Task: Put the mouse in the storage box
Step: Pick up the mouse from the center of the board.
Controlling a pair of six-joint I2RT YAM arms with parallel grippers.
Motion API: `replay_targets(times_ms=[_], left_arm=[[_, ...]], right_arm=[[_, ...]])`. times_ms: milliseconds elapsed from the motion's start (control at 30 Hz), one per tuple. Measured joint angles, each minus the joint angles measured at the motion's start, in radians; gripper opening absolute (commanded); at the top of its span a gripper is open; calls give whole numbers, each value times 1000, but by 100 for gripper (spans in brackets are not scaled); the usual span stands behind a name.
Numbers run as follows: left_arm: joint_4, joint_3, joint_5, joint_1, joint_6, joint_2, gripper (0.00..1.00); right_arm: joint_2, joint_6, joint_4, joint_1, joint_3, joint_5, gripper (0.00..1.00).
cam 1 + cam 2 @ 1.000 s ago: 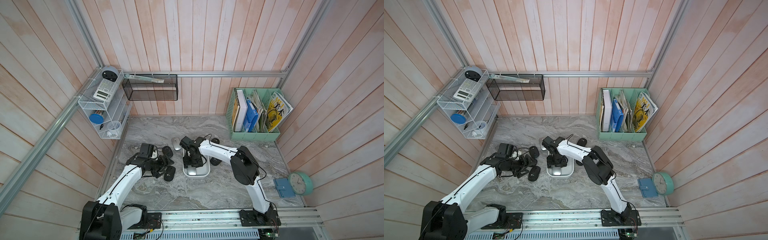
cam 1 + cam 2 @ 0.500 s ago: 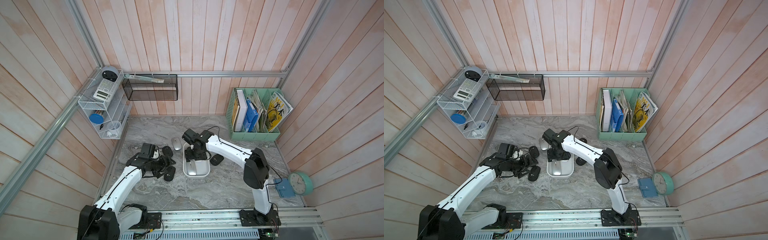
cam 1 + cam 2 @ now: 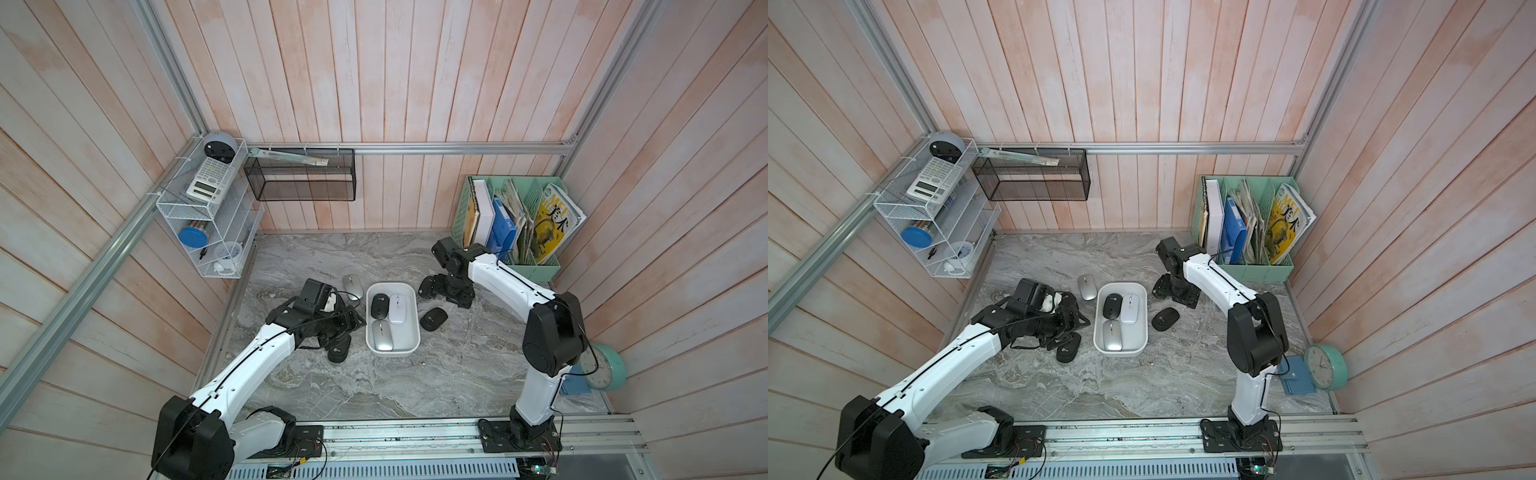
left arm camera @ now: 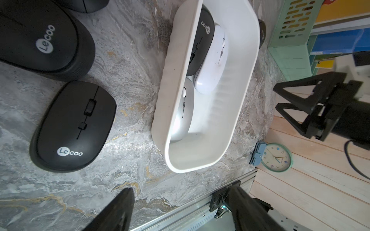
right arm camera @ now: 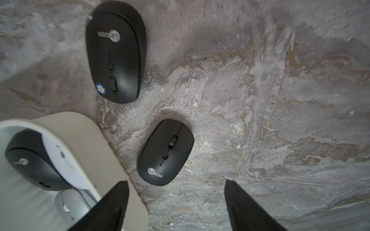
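Right fingers (image 5: 114, 206) point down, spread, beside storage box (image 3: 405, 337).

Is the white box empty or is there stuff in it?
Not empty. Inside the white box lie a black mouse, a white mouse and a silver mouse.

Moved: right gripper (image 5: 176, 181) gone from above storage box (image 3: 392, 353); now over table (image 3: 374, 386) just right of box's far end, jaws spread wider, empty. Right arm swung rightward. Black mouse (image 3: 379, 305), white mouse (image 3: 397, 308) in box's far half uncovered.
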Motion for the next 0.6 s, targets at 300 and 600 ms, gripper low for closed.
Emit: replay_targets(times_ms=[300, 600], left_arm=[[20, 20, -29, -59, -29, 23, 80], [39, 19, -42, -74, -42, 27, 80]], right_arm=[[21, 113, 97, 13, -122, -130, 82], [21, 213, 156, 13, -129, -155, 82]])
